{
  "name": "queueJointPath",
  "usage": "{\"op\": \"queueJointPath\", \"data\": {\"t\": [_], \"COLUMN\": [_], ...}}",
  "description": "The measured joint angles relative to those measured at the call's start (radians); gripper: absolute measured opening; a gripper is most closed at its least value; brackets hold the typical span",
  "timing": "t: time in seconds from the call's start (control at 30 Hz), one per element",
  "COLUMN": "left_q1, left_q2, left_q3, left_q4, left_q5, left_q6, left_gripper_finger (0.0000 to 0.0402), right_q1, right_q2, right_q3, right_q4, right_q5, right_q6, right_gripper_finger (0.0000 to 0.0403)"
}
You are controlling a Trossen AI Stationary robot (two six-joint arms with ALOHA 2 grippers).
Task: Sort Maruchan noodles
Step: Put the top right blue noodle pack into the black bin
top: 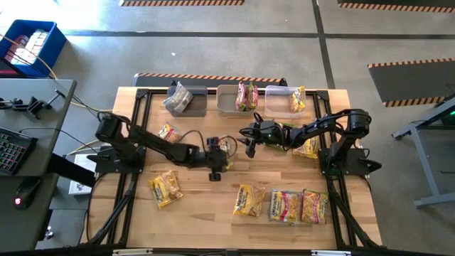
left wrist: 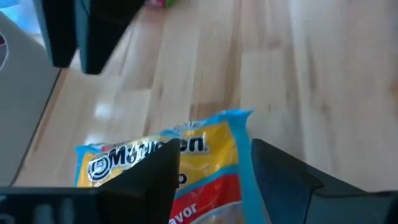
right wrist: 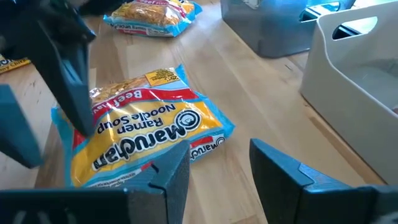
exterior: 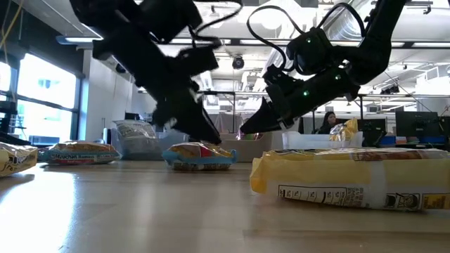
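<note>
Both claws open over 1 Maruchan packet [right wrist: 140,134] mid-table.

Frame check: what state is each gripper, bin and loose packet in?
left gripper: jaws open, over the beef packet
right gripper: jaws open, empty
beef packet: flat on table, ungripped
grey bin: holds silvery packets
middle bin: holds red-printed packets
clear bin: holds yellow packet
front packets: flat, unsorted

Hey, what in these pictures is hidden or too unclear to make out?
- Flat yellow crinkly plastic Maruchan packet with blue edge: left wrist view, near end hidden behind the left gripper.
- Contents of the grey rectangular plastic bin: high view, too small.
- Seated person: low view, partly hidden behind the clear bin and its packet.
</note>
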State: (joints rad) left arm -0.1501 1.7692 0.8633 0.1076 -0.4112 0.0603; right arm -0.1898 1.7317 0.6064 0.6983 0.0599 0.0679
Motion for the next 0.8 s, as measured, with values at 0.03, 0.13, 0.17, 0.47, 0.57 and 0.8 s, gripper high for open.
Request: {"op": "queueJointPath", "data": {"t": [0.03,0.13,0.17,0.47,0.57,0.8], "left_q1": [-0.003,-0.002,-0.002,0.004,0.006,0.008], "left_q2": [0.017,0.067,0.083,0.146,0.143,0.073], "left_q3": [0.013,0.047,0.060,0.127,0.129,0.125], "left_q4": [-0.016,-0.065,-0.085,-0.171,-0.177,-0.229], "left_q5": [-0.015,-0.017,-0.012,0.015,0.011,-0.047], "left_q6": [0.012,0.047,0.048,0.084,0.116,0.106], "left_gripper_finger": [0.0190,0.0189,0.0189,0.0109,0.0045,0.0004], "right_q1": [0.000,0.000,0.000,0.000,0.000,-0.008], "right_q2": [0.000,0.000,0.000,0.000,0.000,0.000], "right_q3": [0.000,0.000,0.000,0.000,0.000,0.000], "right_q4": [0.000,-0.003,-0.004,-0.007,-0.008,-0.034], "right_q5": [0.000,0.000,0.000,0.000,0.000,-0.036], "right_q6": [0.000,-0.001,-0.001,0.002,0.020,0.188], "right_gripper_finger": [0.0152,0.0152,0.0152,0.0152,0.0152,0.0152]}}
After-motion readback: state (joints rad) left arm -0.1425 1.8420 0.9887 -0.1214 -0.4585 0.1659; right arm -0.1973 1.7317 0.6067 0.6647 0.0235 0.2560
